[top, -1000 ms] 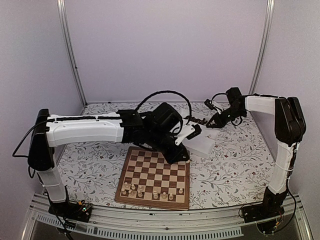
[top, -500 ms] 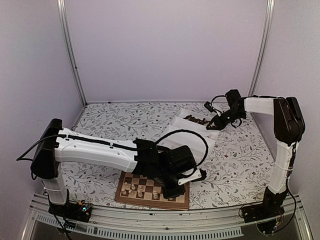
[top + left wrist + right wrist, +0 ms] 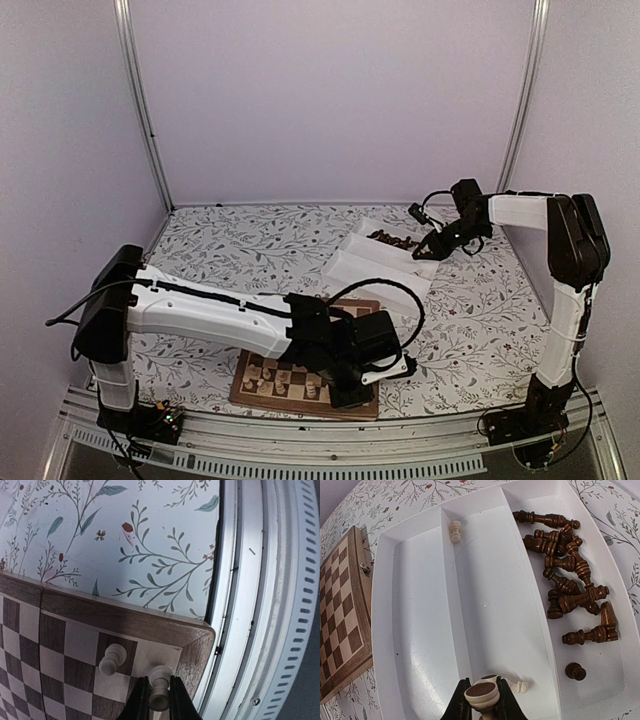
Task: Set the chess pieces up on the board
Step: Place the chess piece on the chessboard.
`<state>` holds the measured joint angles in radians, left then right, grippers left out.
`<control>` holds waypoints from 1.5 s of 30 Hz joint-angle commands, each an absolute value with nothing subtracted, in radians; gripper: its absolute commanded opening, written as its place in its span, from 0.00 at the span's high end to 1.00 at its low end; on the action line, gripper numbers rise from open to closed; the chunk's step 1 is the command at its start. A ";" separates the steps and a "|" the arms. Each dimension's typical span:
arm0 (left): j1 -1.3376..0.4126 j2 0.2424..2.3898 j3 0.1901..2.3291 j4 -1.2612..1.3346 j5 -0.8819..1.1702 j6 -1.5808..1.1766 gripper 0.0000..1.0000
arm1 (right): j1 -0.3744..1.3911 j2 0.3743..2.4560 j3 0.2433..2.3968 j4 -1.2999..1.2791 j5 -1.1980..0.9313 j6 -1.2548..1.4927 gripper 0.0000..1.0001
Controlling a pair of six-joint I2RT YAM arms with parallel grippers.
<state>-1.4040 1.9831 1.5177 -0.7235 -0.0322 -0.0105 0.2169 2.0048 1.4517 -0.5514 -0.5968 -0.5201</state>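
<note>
Lilac-walled cell; floral-print desk [image 3: 220,235].

1. Board [image 3: 125,621]: at the near desk edge, pale pieces [image 3: 283,380] standing on its nearest ranks.
2. Left arm [image 3: 210,305]: low over the board's near right corner. Left jaws narrow, gripping a pale piece [image 3: 160,680] at the corner square; pale pawn [image 3: 112,658] just beside. Step judged: placing. The next move calls for parting the jaws and lifting straight up, sparing that pawn.
3. Right arm [image 3: 520,208]: right jaws narrow on another pale piece [image 3: 481,694], above the white tray [image 3: 420,605].
4. Tray contents: dark pieces [image 3: 570,580] heaped in one compartment; two loose pale pieces [image 3: 455,530] elsewhere.
5. Hindrance, judged: the left arm covers most of the board, barring the right arm's delivery; metal rail [image 3: 260,580] close by.
</note>
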 commanded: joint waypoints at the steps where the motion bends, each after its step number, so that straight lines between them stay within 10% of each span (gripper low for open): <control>1: -1.423 2.007 1.550 -0.739 -0.025 -0.002 0.97 | 0.220 1.994 1.440 -0.537 -0.597 -0.526 0.93; 34: -1.415 1.943 1.644 -0.749 -0.107 -0.014 0.66 | 0.220 1.969 1.448 -0.550 -0.655 -0.500 0.93; 45: -1.075 1.835 1.545 -0.166 0.026 -0.123 0.61 | 0.215 1.866 1.481 -0.561 -0.927 -0.419 0.93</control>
<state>-1.2160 1.8584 1.5963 -0.4770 -0.0692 -0.0456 0.2169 1.9251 1.4521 -0.5583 -0.7815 -0.4656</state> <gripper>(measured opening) 0.386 0.123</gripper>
